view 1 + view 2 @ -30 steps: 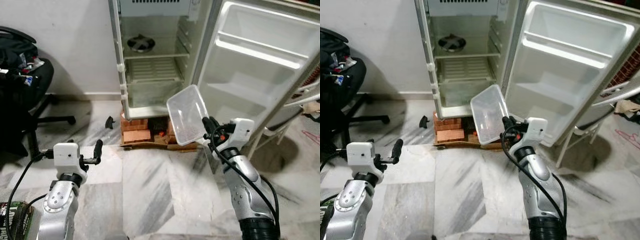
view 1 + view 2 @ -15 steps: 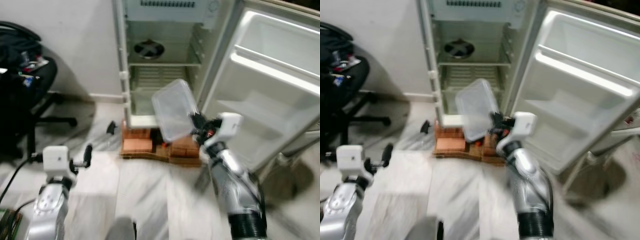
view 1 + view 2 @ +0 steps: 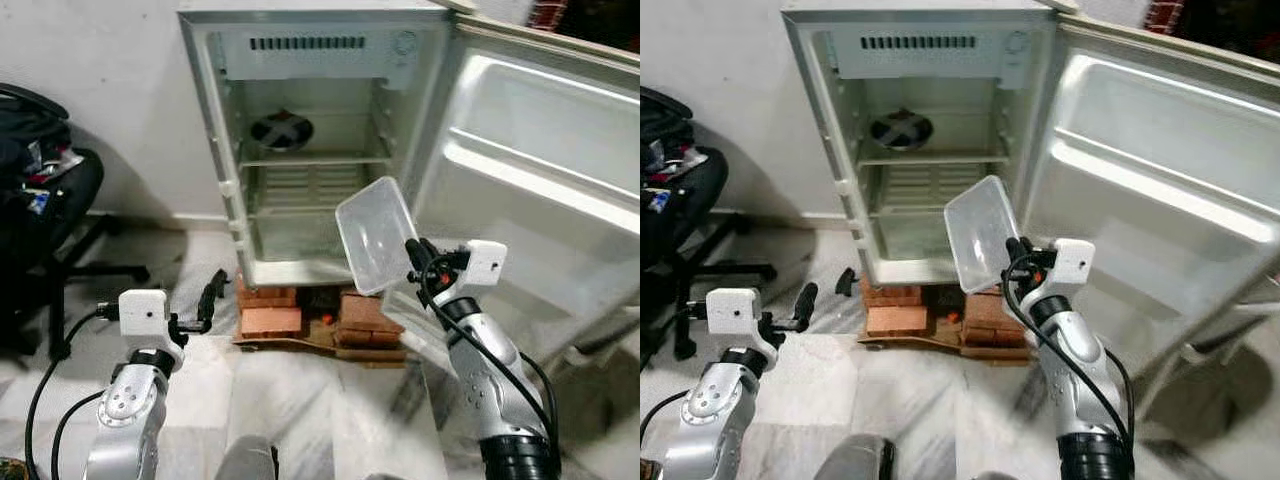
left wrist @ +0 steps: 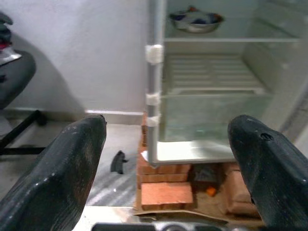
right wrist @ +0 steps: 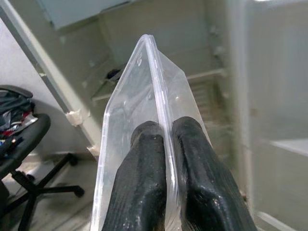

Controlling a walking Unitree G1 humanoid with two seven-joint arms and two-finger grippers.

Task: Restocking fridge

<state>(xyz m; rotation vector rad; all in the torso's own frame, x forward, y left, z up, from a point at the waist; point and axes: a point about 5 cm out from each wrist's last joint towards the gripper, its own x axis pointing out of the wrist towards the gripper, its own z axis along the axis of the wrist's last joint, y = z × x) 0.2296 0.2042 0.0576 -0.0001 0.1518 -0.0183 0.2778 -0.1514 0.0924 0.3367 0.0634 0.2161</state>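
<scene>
Small fridge (image 3: 300, 150) ahead against the wall, door (image 3: 540, 190) swung fully open to the right, raised on bricks (image 3: 272, 318) over a sheet of cardboard (image 3: 320, 345); dark bowl (image 3: 281, 130) at the back of the upper shelf, wire shelf (image 3: 310, 185) below it bare, bottom compartment open to the front; door racks pale and bare. Right gripper (image 3: 413, 252) raised in front of the fridge's lower opening, fingers (image 5: 144, 183) pinched tight on one wall of a clear plastic container (image 3: 376, 234); container tilted, rim edge-on in the right wrist view, hanging in the air just short of the fridge mouth, touching nothing else; free gap between its upper corner and the door's inner face. Left gripper (image 3: 208, 303) low and to the left, level with the bricks, fingers (image 4: 62, 178) spread wide apart with nothing between them, pointed toward the fridge's left frame edge. Marble floor (image 3: 300, 420) open between robot and fridge; small black object (image 4: 117, 161) on the floor beside the bricks; office chair (image 3: 50, 200) loaded with dark clutter off to the left, well apart from both arms.
</scene>
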